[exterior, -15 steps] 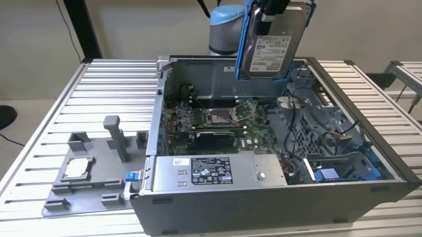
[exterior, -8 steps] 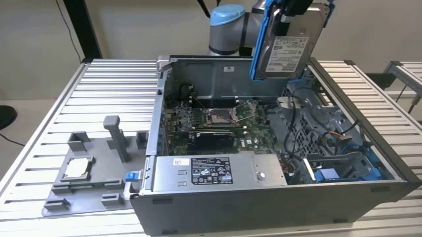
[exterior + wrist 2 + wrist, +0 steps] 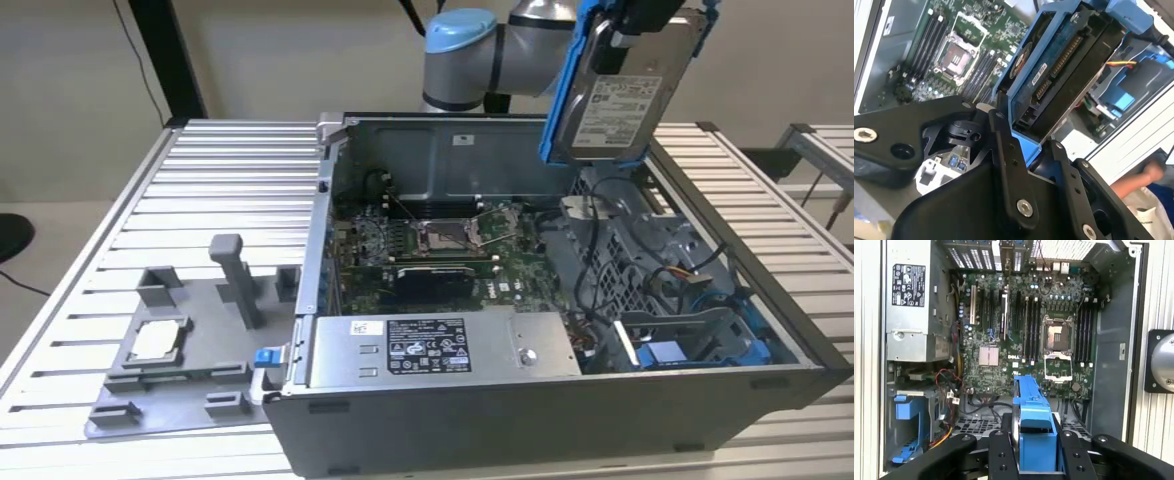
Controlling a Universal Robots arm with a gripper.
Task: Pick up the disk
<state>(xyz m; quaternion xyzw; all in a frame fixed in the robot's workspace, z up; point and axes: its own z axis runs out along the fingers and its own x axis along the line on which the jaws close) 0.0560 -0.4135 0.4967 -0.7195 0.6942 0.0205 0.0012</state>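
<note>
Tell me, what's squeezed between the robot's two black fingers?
The disk in its blue bracket sits between the gripper's black fingers, in both wrist views. The exterior view shows it lifted above the computer case.

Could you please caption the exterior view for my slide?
Claw holds the disk above the open computer case.

no print can be read clearly. the disk [image 3: 621, 95] carries a white printed label [image 3: 617, 105], facing the exterior view. the power supply [image 3: 534, 350] bears a black label [image 3: 431, 345] with small white symbols, and a white sticker [image 3: 367, 327] just beside it.
</note>
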